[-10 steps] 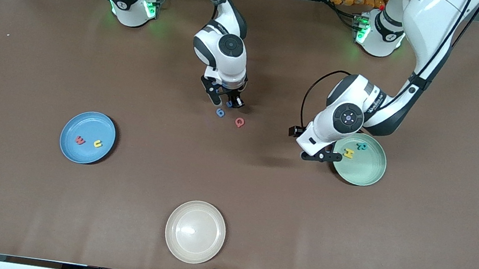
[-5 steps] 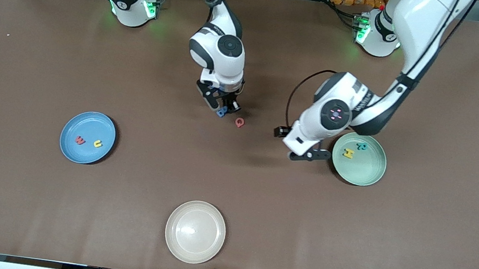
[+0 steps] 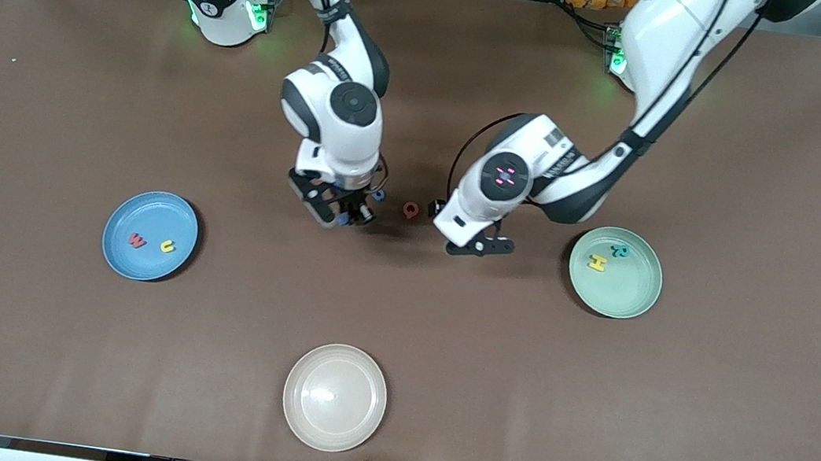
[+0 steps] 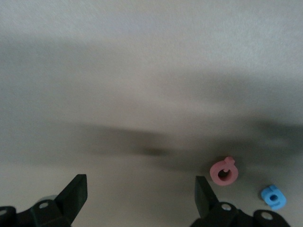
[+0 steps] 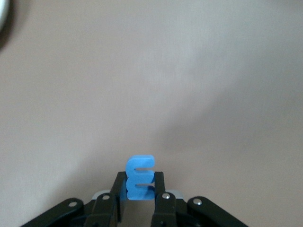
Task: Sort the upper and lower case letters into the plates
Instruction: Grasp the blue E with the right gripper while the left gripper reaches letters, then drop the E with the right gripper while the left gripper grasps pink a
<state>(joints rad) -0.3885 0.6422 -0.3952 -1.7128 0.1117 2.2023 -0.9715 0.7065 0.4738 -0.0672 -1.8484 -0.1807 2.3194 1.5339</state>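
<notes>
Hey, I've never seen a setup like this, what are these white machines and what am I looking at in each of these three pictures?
These are two robot arms at a brown table, sorting toy letters into plates. The wide picture comes from a high camera facing them. The other two come from cameras on the arms' wrists, looking down past the fingers.

The right gripper is shut on a blue letter, held over the middle of the table. The left gripper is open over the table beside a red letter; a small blue piece lies next to it.

The blue plate holds a red and a yellow letter, and the green plate holds a yellow and a teal one. The cream plate, nearest the front camera, is empty.
</notes>
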